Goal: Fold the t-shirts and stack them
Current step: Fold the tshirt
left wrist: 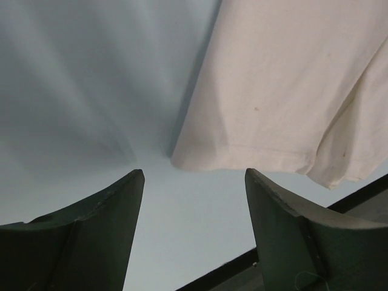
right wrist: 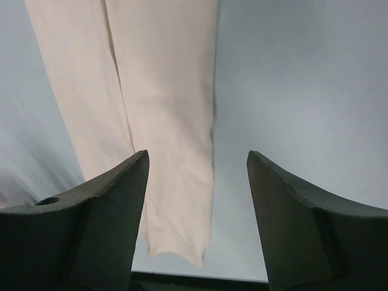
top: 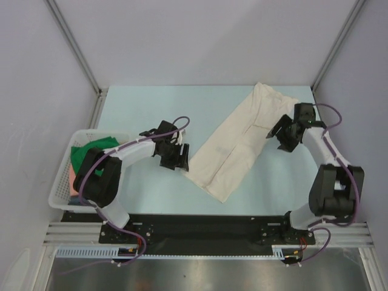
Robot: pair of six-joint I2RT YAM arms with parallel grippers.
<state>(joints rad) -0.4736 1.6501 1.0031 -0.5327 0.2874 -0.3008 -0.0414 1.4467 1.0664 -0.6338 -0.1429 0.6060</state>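
Cream cotton, the large cream t-shirt [top: 233, 148] lies folded lengthwise into a long band, flat on the pale blue bench [top: 139, 109]. It runs on a slant from the far right corner down toward the near middle, with its hem end nearest the arms. A fold line runs along its length, and in the left wrist view the cream t-shirt [left wrist: 285, 85] shows two layers at the hem corner.

The left fingers [top: 177, 159] sit just beside the hem's left corner, not touching it. From the wrist, the left fingers [left wrist: 91, 242] stand wide apart with only bare bench between them and the cloth corner just ahead. The right fingers [top: 284, 136] hang over the band's right edge near its far end. From that wrist the right fingers [right wrist: 97, 224] are likewise spread and grasp nothing. The cream t-shirt [right wrist: 163, 91] runs away beneath them, partly under the left one.

At the left edge of the bench stands a white lattice basket [top: 60, 182]. It holds a crumpled green t-shirt [top: 85, 154], with a strip of salmon-pink cloth [top: 73, 177] beside it.
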